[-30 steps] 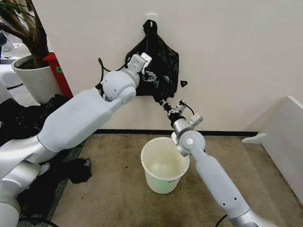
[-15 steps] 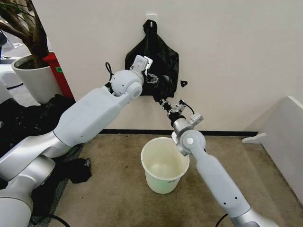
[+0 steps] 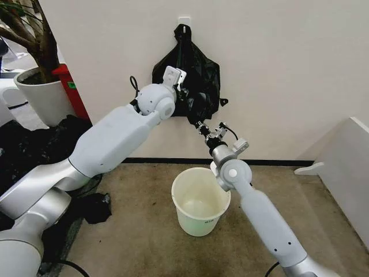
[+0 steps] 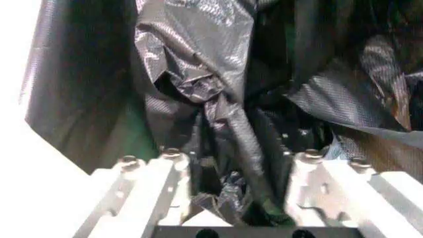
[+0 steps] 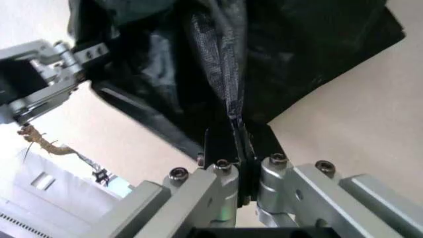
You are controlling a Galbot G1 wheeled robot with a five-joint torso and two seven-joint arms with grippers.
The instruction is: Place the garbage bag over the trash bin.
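Note:
The garbage bag (image 3: 203,72) hangs glossy black and wrinkled from a hook on the wall (image 3: 184,22). My left gripper (image 3: 188,96) is pushed into the bag's middle, closing, with a loose fold of the bag (image 4: 198,64) lying between its fingers (image 4: 165,171). My right gripper (image 3: 200,125) is shut on the bag's lowest corner; its two pads pinch a narrow pleat of the bag (image 5: 225,74), and the left gripper (image 5: 49,69) shows beside it. The cream-white trash bin (image 3: 202,224) stands open on the floor below the right arm.
A white plant pot (image 3: 41,97) with a tree and a red box (image 3: 72,88) stand at the left wall. Heaps of black plastic (image 3: 26,147) cover the floor on the left. A low white ledge (image 3: 340,167) runs along the right.
My left arm has swung right and forward, pressing its gripper deeper into the bag. The bag has bulged rightward. The right gripper has barely moved.

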